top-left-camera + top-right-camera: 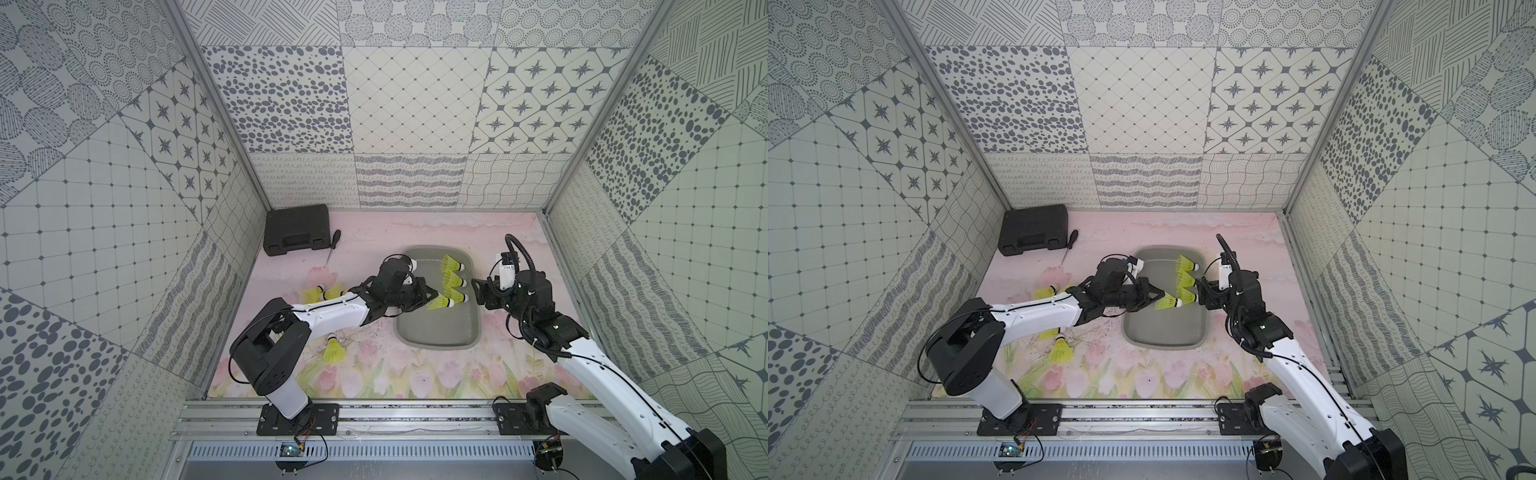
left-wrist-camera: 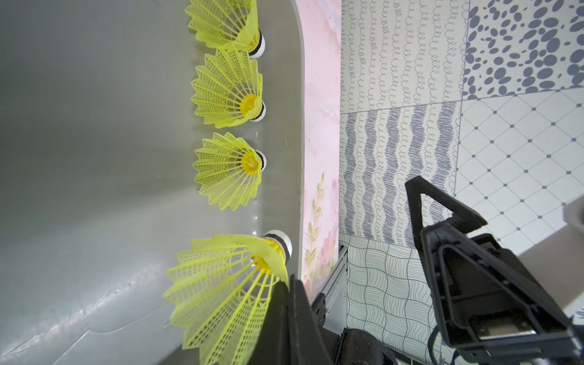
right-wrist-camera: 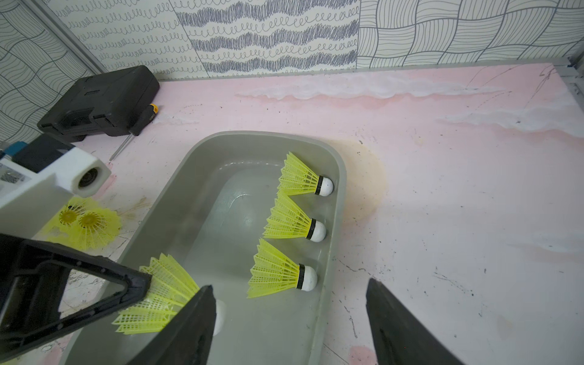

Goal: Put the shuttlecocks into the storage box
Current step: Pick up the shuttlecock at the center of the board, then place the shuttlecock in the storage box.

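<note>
Pink table (image 1: 519, 245) in a top view bears the box (image 1: 436, 336), with three shuttlecocks (image 1: 452, 282) along its right wall and loose shuttlecocks (image 1: 334, 351) left of it. At the left wrist, the left gripper (image 2: 290, 284) pinches the nearest shuttlecock (image 2: 227, 294) by its skirt. At the right wrist, the right gripper (image 3: 288, 284) gapes empty, astride that wall.

The scene is lit brightly and evenly from above, so that only soft, faint shadows are cast on the tabletop (image 1: 415, 237) beneath the left arm (image 1: 328, 313) in both top views, where the straight corner posts (image 1: 218, 104) are splayed outward by wide-angle distortion. Pale streaks of glare are seen on the grey floor of the storage box (image 2: 104, 294) in the left wrist view. The fingers of the right pincer (image 3: 288, 283) are rendered slightly soft at the close edge of the right wrist view.
</note>
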Motion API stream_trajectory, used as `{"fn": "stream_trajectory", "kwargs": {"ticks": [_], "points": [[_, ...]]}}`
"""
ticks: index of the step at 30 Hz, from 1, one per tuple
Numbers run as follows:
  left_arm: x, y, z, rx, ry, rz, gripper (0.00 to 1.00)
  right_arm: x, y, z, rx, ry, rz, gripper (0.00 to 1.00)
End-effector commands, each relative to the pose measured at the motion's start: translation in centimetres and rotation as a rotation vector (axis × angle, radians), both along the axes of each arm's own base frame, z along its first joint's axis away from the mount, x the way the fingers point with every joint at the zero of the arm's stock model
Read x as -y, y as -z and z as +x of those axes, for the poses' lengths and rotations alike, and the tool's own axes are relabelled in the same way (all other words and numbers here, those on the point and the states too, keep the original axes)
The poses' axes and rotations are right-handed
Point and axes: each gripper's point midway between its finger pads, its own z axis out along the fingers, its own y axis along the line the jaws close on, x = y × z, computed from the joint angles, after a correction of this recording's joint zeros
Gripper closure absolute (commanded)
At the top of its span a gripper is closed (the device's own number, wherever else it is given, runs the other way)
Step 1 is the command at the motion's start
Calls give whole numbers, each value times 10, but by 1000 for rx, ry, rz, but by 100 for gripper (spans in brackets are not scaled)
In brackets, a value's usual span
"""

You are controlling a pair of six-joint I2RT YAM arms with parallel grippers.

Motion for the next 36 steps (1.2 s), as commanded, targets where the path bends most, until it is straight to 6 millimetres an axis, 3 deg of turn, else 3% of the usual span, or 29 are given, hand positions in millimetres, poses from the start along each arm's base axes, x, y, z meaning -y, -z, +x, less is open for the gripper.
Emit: {"fn": "stream_trajectory", "kwargs": {"ticks": [1,11,23,36], "points": [[22,-11,-1,4,-28,-81,100,2,-5,0,25,10,16,21],[40,10,-15,-39,-30,-63,100,5,3,-1,4,17,22,20],[47,33,-12,-83,-52,-61,100,5,6,-2,-3,16,25,19],[55,43,-11,-100,-47,-66,100,7,8,-2,-7,19,19,19]]}}
